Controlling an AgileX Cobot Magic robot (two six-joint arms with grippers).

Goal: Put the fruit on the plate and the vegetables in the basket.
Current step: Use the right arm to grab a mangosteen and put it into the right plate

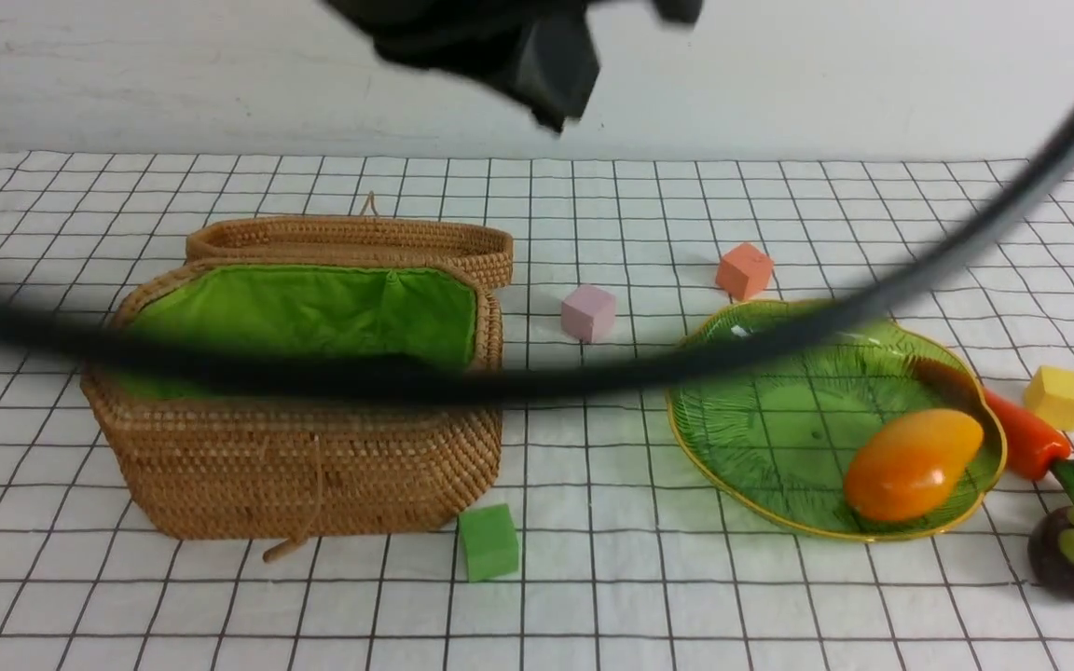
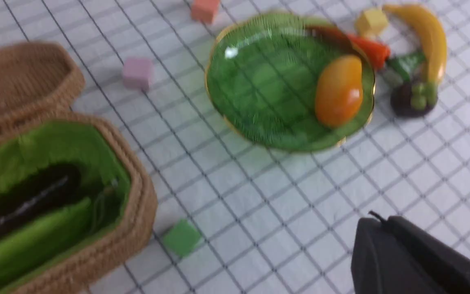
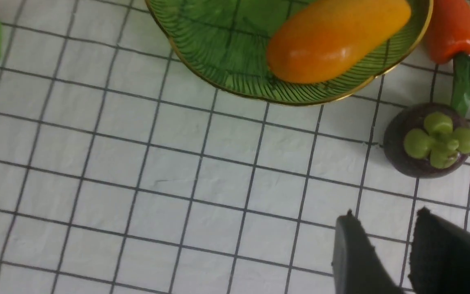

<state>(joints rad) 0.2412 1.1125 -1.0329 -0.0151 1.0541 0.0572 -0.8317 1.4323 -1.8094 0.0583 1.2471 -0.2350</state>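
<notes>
Lying on the plate (image 1: 761,424), the mango (image 1: 913,464) is recorded; left gripper (image 2: 371,232) seen closed empty, right gripper (image 3: 386,224) parted, empty.

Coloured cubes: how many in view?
4: orange cube behind green glass plate; pink cube between plate and woven basket; yellow cube beside orange carrot; green cube before basket. Basket may hide more.

The front view looks forward and slightly down across the desk (image 1: 593,596) from between the arms, with a blurred cable (image 1: 500,382) crossing its middle. The left wrist view looks down from high, taking in basket (image 2: 139,212) and plate (image 2: 259,81). The right wrist view hangs close over the desk. All three share the plate and mango (image 2: 338,92).
</notes>
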